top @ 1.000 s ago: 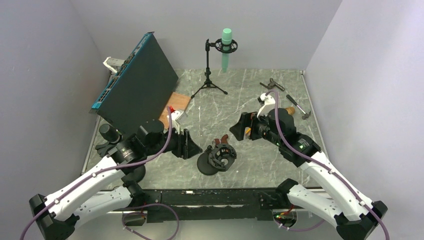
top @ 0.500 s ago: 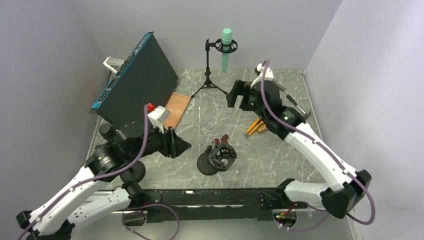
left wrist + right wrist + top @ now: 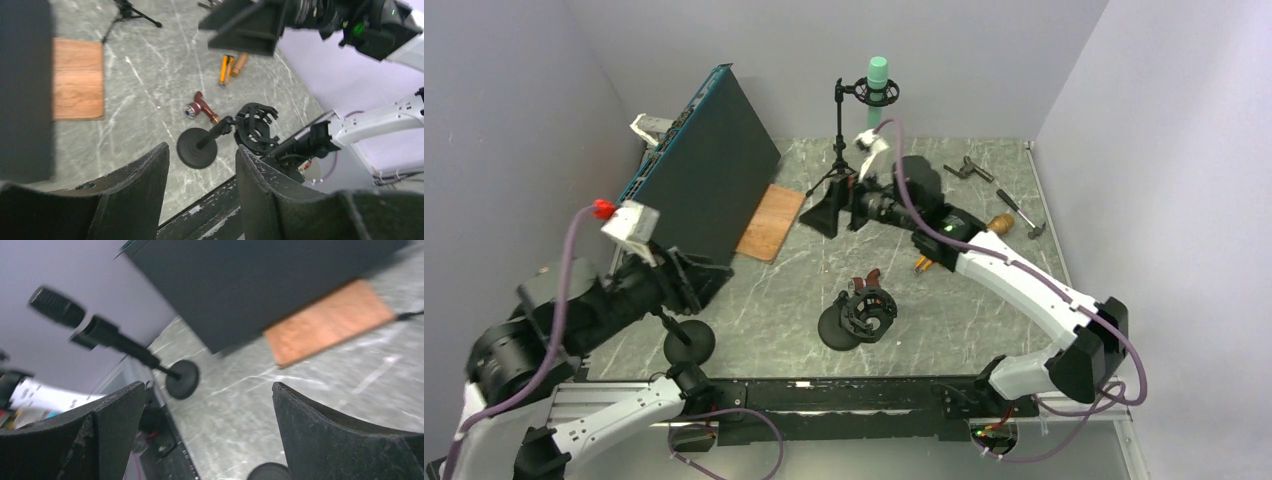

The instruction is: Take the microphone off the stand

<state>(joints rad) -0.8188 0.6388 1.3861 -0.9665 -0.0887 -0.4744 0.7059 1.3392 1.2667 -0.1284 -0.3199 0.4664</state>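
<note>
Change: the right tool (image 3: 824, 213) has swung across the desk (image 3: 994, 310) to the tripod stand (image 3: 840, 140), its fingers spread wide and empty. The left tool (image 3: 201, 149) has drawn back, fingers apart and empty.
Meaning: likely still the approach, with nothing gripped.
Microphone (image 3: 877, 95): upright in the stand's ring mount, above and just beyond the right tool, untouched.
Around: a dark panel (image 3: 699, 165) and a wooden board (image 3: 771, 222) ahead of its tips, and a round-based stand (image 3: 861, 315) toward the near edge of the desk.
In the way: nothing close by its fingers.

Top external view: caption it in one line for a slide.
Right claw open by the tripod stand holding the green microphone; left claw open near the leaning dark panel.
</note>
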